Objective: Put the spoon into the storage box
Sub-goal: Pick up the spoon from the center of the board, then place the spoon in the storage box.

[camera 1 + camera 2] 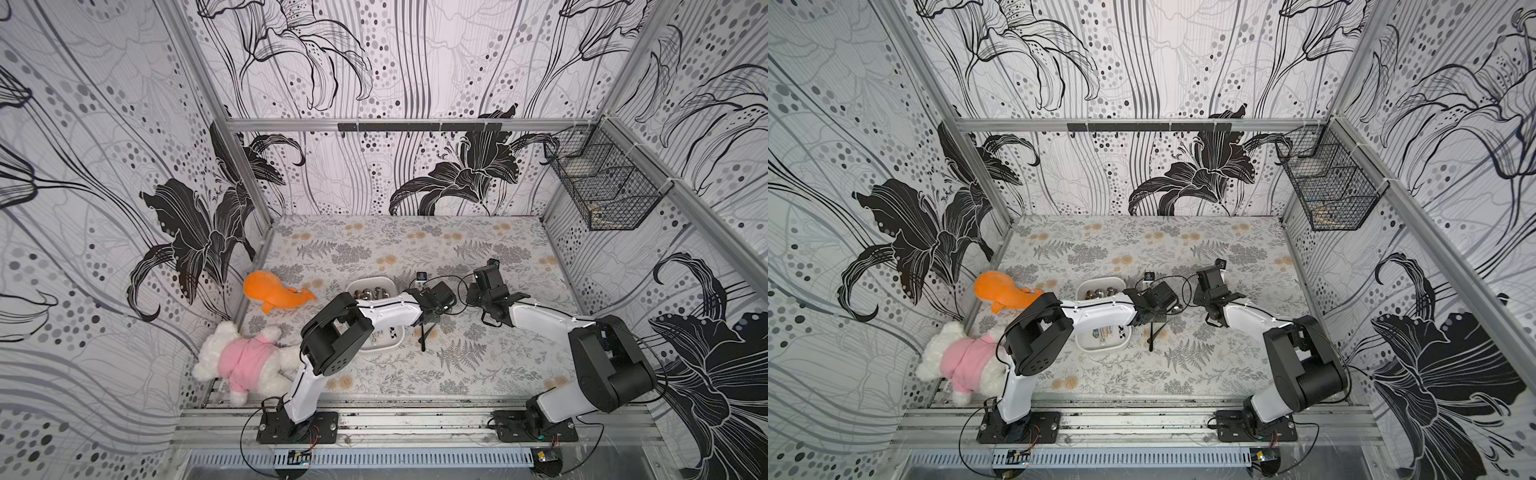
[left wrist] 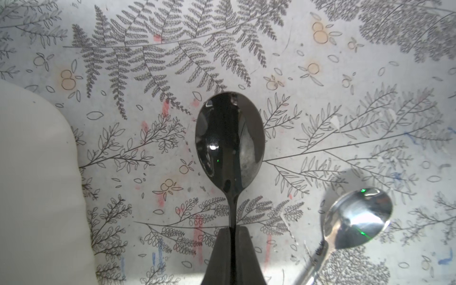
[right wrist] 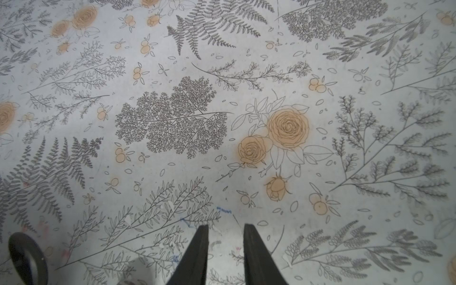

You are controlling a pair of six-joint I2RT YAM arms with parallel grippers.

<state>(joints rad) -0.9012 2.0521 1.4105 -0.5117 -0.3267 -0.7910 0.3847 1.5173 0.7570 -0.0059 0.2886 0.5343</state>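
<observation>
Spoon (image 2: 229, 143), black: neck pinched by left gripper (image 2: 232, 232), jaws closed on it, just beside box (image 2: 37, 185). Lift-off unconfirmed. Advise: raise level, clear box wall, align lengthwise before release. Keep off silver spoon (image 2: 357, 222). Right gripper (image 3: 226, 228): jaws parted, empty.

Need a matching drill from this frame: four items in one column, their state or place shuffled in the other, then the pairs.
Things:
1. black spoon
2. silver spoon
3. right tool
4. wire basket

States:
A. hung up on the side wall
B. open, holding nothing
C. clamped in the left tool
D. lying on the table

Pairs: 1-C, 2-D, 3-B, 4-A.
</observation>
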